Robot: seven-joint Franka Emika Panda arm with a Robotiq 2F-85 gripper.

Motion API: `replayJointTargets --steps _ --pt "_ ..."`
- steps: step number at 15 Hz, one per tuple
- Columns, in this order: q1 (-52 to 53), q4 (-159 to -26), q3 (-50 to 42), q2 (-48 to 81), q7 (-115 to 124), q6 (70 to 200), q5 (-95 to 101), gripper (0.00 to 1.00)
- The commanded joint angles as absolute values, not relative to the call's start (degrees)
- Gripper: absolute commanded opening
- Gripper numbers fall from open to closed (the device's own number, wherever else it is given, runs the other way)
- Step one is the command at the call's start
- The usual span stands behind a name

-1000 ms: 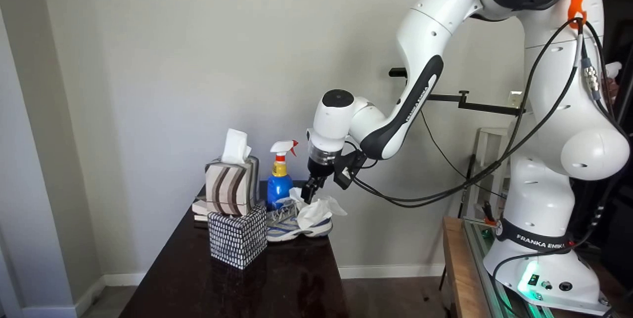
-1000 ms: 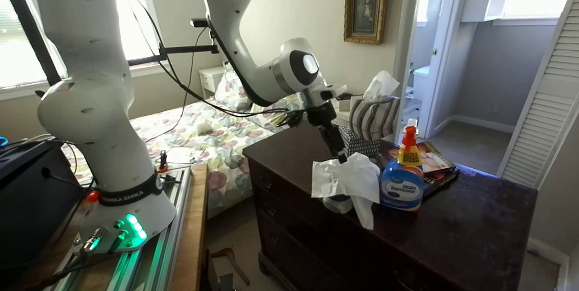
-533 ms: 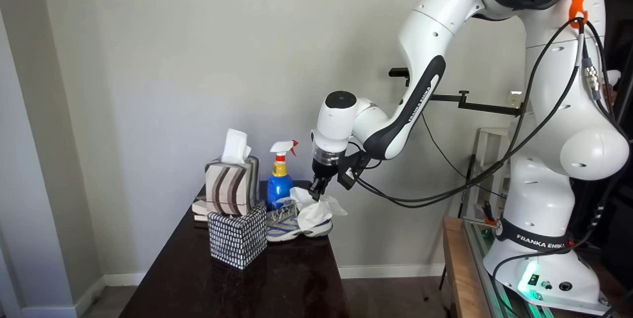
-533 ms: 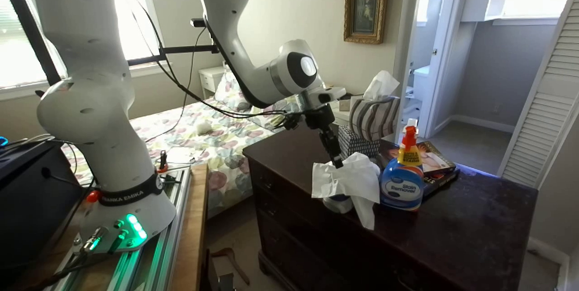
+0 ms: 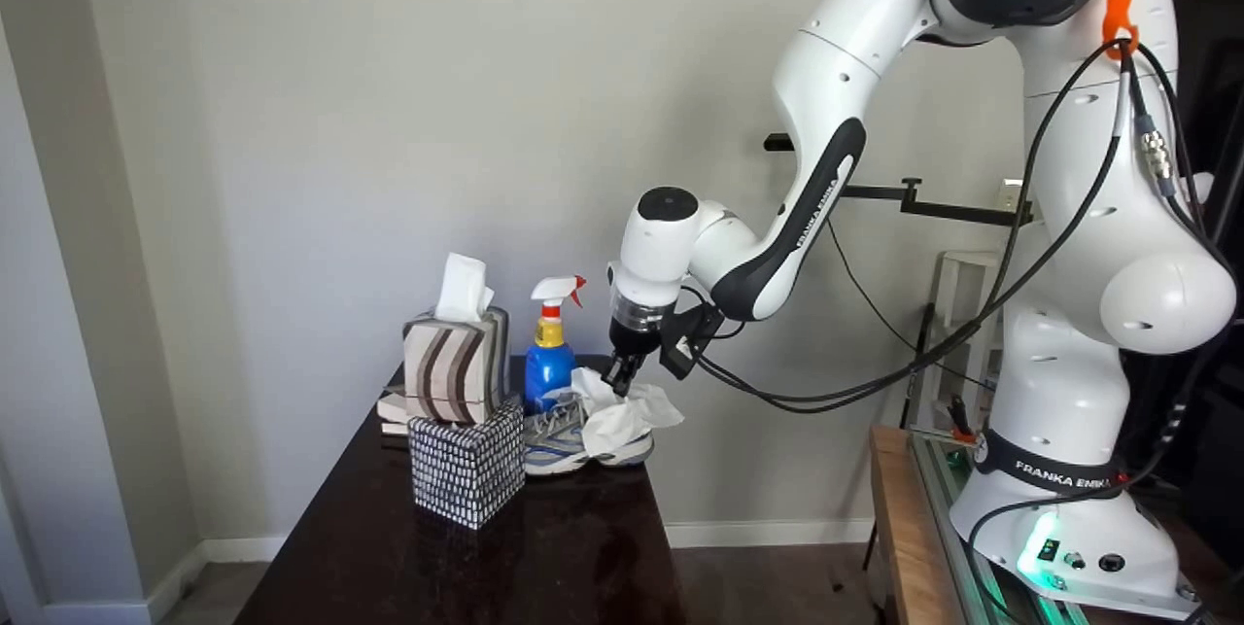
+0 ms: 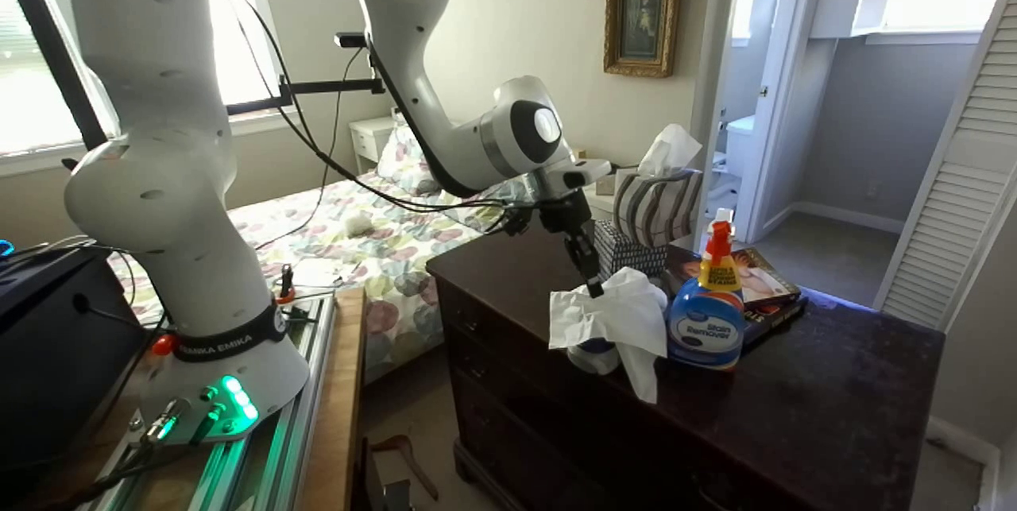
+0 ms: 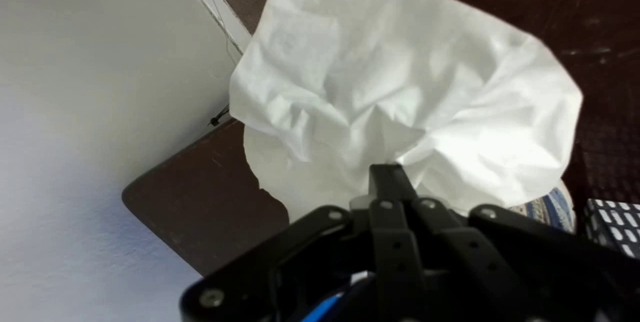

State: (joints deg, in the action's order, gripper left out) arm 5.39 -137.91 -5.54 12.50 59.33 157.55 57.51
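Note:
A crumpled white tissue (image 5: 622,426) drapes over a grey, white and blue shoe (image 5: 556,450) at the end of the dark dresser (image 5: 544,567). In both exterior views my gripper (image 6: 594,291) points down at a slant, its tips at the tissue's top. Seen from the wrist, the gripper (image 7: 392,169) has its jaws together, and folds of the tissue (image 7: 400,71) converge at the tips, so it appears pinched there; the gripped bit is hidden. A little of the shoe (image 7: 550,209) shows beneath. Close by stands a blue stain remover spray bottle (image 6: 707,324).
A striped tissue box (image 5: 452,367) with a tissue sticking out sits on a black-and-white patterned box (image 5: 466,469). Books (image 6: 767,284) lie behind the spray bottle. The wall runs along one side of the dresser; a bed (image 6: 381,257) stands beyond it.
My gripper has gone from open to shut at the tissue. The hand shifted slightly towards the robot base, then a little down. The tissue has moved only very slightly; the shoe and bottle stay put.

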Motion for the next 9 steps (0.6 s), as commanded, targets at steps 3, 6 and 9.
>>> replayJointTargets --steps 3,6,9 --pt "5.4 -132.8 -6.3 19.8 60.2 160.5 59.5 0.0" --pt "5.5 -130.3 -6.2 23.2 59.4 160.6 58.9 0.0" --pt "5.2 -128.3 -5.8 26.0 58.2 160.2 57.7 0.0"
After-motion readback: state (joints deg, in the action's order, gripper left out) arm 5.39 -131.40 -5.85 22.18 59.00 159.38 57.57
